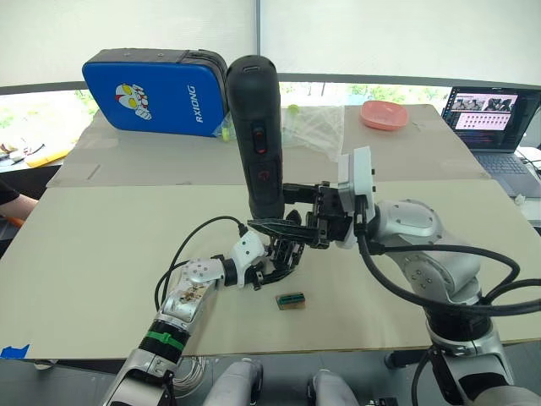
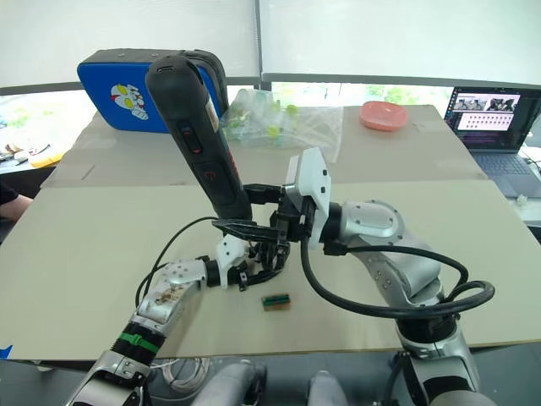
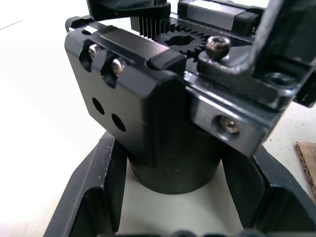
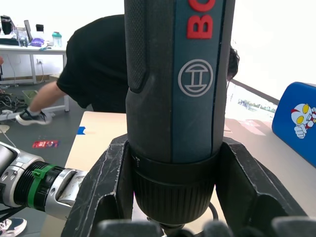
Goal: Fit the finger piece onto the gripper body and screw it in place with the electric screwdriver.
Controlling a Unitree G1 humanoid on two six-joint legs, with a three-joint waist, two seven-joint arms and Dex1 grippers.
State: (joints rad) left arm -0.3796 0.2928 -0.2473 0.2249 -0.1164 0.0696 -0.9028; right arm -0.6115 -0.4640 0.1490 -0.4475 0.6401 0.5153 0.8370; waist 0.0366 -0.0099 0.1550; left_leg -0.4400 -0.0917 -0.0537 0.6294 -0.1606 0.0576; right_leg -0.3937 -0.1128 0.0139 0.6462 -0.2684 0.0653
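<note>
The right gripper (image 1: 297, 222) clamps the electric screwdriver (image 1: 259, 131) upright over the gripper body (image 3: 163, 118), which the left gripper (image 1: 272, 262) apparently grips.

We see the electric screwdriver (image 4: 173, 98) in matt black and blue-grey plastic with a ribbed collar. The gripper body (image 3: 163, 118) looks like smooth, faintly glossy black plastic with bright metal screws, and the table (image 1: 93, 254) is matt beige board.

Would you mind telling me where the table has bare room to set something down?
The near-left stretch of the table is bare. Crowded: the middle, where the electric screwdriver stands over the gripper body by the small block.
</note>
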